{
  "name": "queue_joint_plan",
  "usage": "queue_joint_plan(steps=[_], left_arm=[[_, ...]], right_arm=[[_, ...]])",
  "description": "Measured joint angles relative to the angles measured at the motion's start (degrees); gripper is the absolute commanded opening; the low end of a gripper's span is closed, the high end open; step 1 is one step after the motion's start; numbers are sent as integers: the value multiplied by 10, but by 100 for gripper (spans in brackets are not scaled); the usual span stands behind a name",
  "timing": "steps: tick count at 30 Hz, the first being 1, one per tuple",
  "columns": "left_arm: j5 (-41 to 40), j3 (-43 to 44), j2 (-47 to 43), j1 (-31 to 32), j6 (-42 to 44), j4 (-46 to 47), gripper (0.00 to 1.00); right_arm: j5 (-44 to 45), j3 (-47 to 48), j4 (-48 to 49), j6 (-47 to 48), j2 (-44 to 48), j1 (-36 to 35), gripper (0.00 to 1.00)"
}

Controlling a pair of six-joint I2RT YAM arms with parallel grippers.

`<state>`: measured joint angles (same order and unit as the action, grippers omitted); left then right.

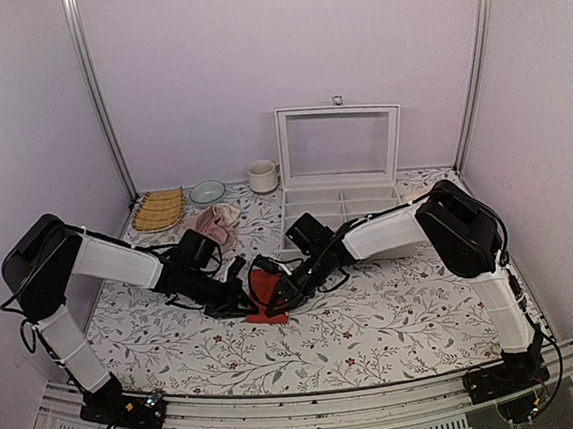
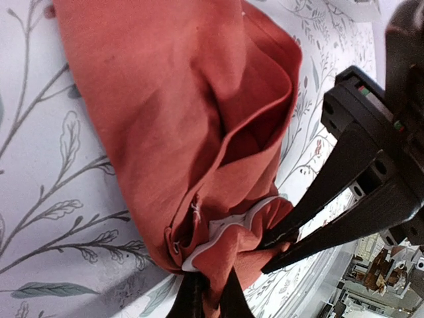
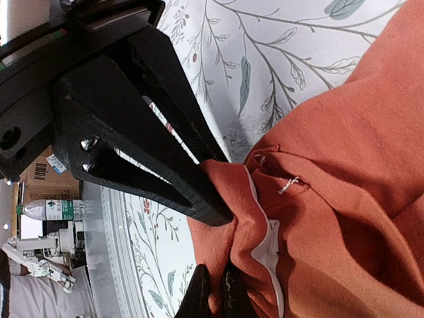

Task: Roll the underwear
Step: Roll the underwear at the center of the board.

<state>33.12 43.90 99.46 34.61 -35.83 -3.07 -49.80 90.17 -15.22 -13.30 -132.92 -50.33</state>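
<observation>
Pale lilac walls [image 1: 253, 57] close in a table [image 1: 406, 314] covered with a white cloth printed with grey sprigs and small red flowers. Along the back stand a woven yellow mat [image 1: 159, 210], a small bowl [image 1: 206, 191], a cream mug [image 1: 261, 177] and a white box [image 1: 342, 183] with its glazed lid propped upright. A pink cloth [image 1: 217, 224] lies crumpled just in front of the bowl, near the left arm's wrist.

The underwear [image 1: 267, 298] lies near the middle of the table, a bunched red-orange heap between the two arms, which reach in low from either side and meet over it. Seen from the wrists, the fabric is folded over on itself in thick creases, and a thin strip of the cream waistband [image 2: 225, 228] shows at the gathered end.

The left gripper [image 2: 211, 295] has its fingers drawn close together, with red fabric pinched between them at that gathered end. The right gripper [image 3: 213, 290] is likewise narrowed onto the cloth, its tips clamping a fold right beside the waistband strip. The two grips sit just next to each other on the same bunched edge, the fingers of each arm coming in at an angle to the other's. The rest of the underwear spreads away from the pinch and rests flat on the table.
</observation>
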Motion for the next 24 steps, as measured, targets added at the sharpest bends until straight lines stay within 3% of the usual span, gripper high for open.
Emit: queue_joint_plan(steps=[3,7,15,24], left_arm=[[-1,18,7,0,8,-28,0],[-1,37,16,0,16,-55,0],[3,55,31,3,21,-59,0],[8,67,43,7,28,-58,0]], right_arm=[[0,-2,4,2,1,0,23],[4,-16,16,4,15,-2,29],[86,-66,48,19,64,-11,34],[269,-159,114,80,141,-61,36]])
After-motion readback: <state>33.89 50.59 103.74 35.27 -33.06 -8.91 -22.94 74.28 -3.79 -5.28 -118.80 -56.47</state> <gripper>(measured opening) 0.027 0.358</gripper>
